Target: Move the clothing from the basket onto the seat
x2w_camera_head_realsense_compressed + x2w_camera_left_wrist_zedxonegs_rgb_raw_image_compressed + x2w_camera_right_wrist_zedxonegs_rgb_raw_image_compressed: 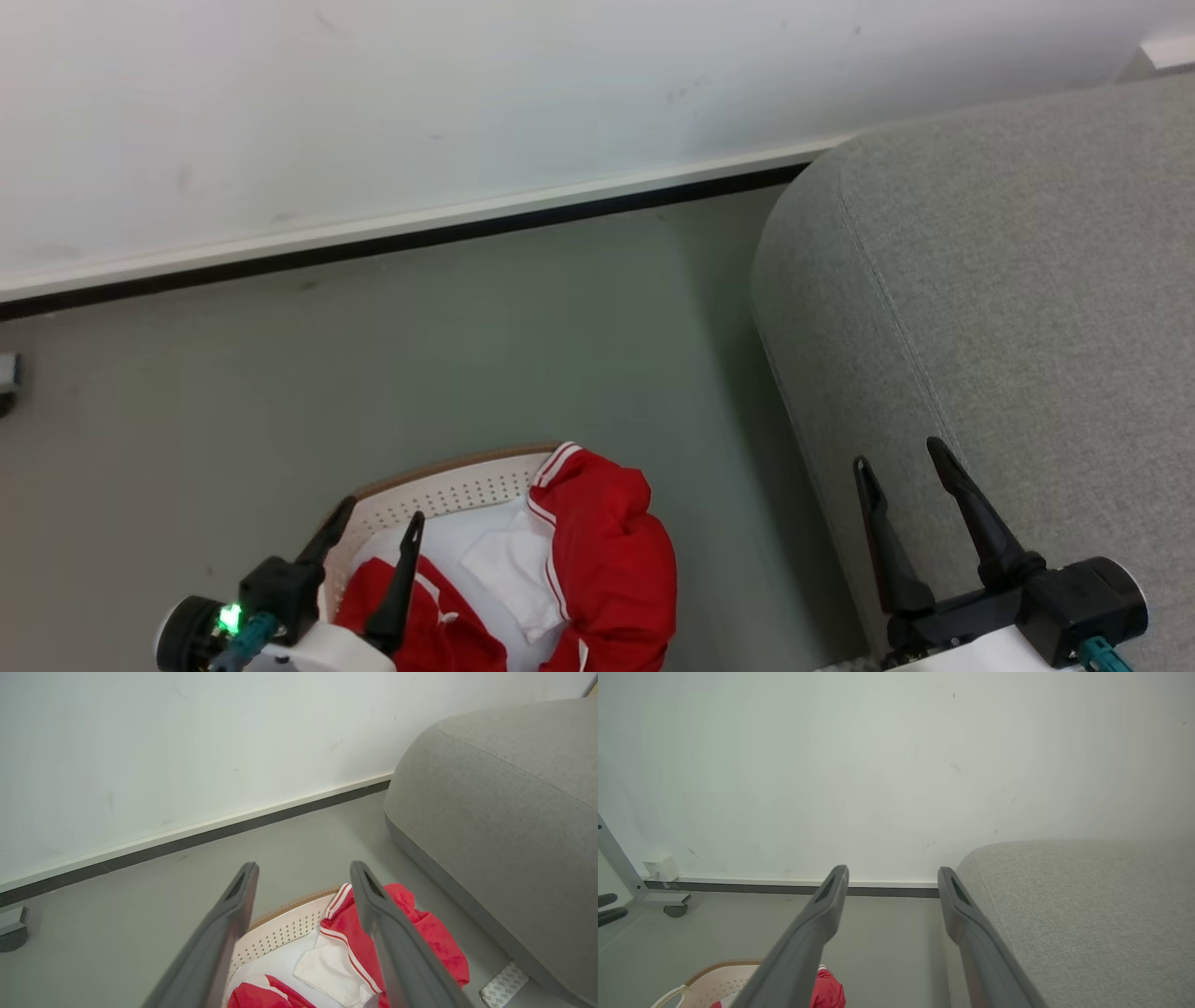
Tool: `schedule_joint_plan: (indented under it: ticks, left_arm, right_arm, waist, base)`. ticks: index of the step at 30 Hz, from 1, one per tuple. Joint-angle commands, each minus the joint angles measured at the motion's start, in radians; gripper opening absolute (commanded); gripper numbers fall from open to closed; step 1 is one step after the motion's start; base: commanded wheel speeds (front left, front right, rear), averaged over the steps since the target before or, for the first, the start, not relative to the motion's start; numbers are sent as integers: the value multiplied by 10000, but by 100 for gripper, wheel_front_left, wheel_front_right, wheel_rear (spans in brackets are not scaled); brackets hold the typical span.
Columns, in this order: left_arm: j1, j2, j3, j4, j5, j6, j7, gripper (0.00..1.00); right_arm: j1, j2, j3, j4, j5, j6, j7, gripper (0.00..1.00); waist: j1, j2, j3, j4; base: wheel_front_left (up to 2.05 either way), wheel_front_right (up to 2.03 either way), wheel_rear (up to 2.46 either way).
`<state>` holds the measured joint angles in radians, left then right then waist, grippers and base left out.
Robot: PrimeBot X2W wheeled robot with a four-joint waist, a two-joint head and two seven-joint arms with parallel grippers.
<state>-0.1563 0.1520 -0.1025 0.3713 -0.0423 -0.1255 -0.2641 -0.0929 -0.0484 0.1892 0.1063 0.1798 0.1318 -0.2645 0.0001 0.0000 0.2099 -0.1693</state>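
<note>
The red clothing (607, 560) with white stripes fills the cream basket (448, 487) at the bottom of the head view and spills over its right rim. My left gripper (381, 509) hangs open just above the basket's left side, empty. From the left wrist, the clothing (420, 938) and the basket (280, 933) lie below the open left gripper (303, 868). The grey seat (1008, 308) rises on the right. Over its front part my right gripper (894, 457) stands open and empty. The right wrist view has the seat (1087, 914), the basket (714, 977) and a bit of clothing (826, 991).
A white wall with a dark baseboard (420, 238) runs behind the grey floor (467, 355). A white metal leg with a caster (675, 910) stands at the left. A grey patterned pad (504, 987) lies on the floor by the seat's base.
</note>
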Motion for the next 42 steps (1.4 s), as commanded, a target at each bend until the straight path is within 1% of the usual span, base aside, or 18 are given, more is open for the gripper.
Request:
schedule_joint_plan:
  ticks: [1, 6, 12, 16, 21, 24, 28, 33, 38, 42]
  left_arm:
    - [-217, 186, -128, 260, 163, -25, -7, 100]
    - [-924, 683, -919, 1659, 153, -53, -7, 100]
    - [-1853, 1244, -2066, 3349, -288, -40, -7, 100]
    - [-2564, 1504, -2846, 4455, -403, -40, -7, 100]
    - [-3399, 1860, -4087, 5942, -536, -41, -7, 100]
    - [-3917, 1931, -4842, 6919, -752, -41, 350, 100]
    - [-4546, 2066, -5882, 7627, -1065, -42, 720, 100]
    - [-5150, 2234, -6840, 8033, -1794, -42, 1108, 100]
    - [-5591, 2544, -7630, 8142, -2579, -42, 1576, 100]
    - [-5895, 2698, -7965, 8274, -2903, -42, 1972, 100]
  right_arm:
    - [-179, -36, -27, -71, 94, -21, 0, 100]
    - [-428, -36, -4, -243, 241, -21, 0, 100]
    - [-778, -36, -21, -489, 395, -21, 0, 100]
    - [-1049, -34, -95, -697, 489, -21, 0, 100]
    - [-1390, -29, 21, -961, 689, -21, 0, 100]
    - [-1545, -31, 104, -1096, 888, -21, 0, 100]
    - [-1697, -31, 205, -1220, 1018, -21, 0, 100]
    - [-1836, -29, 247, -1378, 1192, -21, 0, 100]
    - [-1952, -30, 314, -1528, 1358, -21, 0, 100]
    - [-2021, -28, 376, -1578, 1469, -21, 0, 100]
  waist:
    - [-1, 0, 436, -321]
    - [-1, 0, 1054, -614]
    - [-1, 0, 1861, -959]
    - [-1, 0, 2451, -1153]
    - [-1, 0, 3184, -1429]
    - [-1, 0, 3643, -1581]
    - [-1, 0, 4135, -1703]
    - [-1, 0, 4717, -1897]
    - [-1, 0, 5181, -2053]
    - [-1, 0, 5426, -2135]
  base:
    - [0, 0, 0]
    - [0, 0, 0]
    - [0, 0, 0]
    - [0, 0, 0]
    - [0, 0, 0]
    - [0, 0, 0]
    - [0, 0, 0]
    - [0, 0, 0]
    - [0, 0, 0]
    - [0, 0, 0]
